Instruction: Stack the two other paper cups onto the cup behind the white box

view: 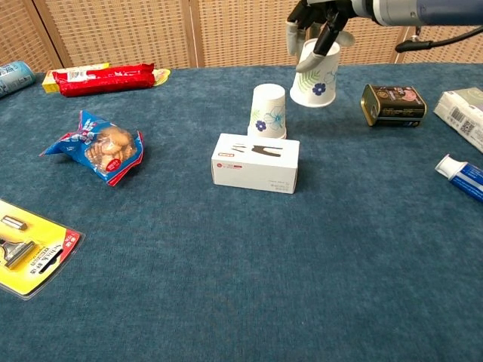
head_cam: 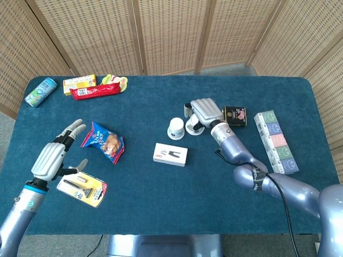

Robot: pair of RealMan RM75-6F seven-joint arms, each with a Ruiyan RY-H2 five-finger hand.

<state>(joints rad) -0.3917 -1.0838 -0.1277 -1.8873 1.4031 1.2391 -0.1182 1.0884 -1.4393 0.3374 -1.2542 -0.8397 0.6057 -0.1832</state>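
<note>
Blue table [view: 226,302] w/ open room at front, white box [view: 255,163] mid-table, print too small to read, upside-down floral paper cup [view: 269,111] just behind it, right hand [view: 321,13] holding second floral cup [view: 315,75] aloft, just right of it, left hand [head_cam: 53,155] fingers spread, empty, nr left edge.

Staged test room — blue-clothed table [head_cam: 161,182], wicker screens [head_cam: 166,32] behind, scattered groceries
</note>
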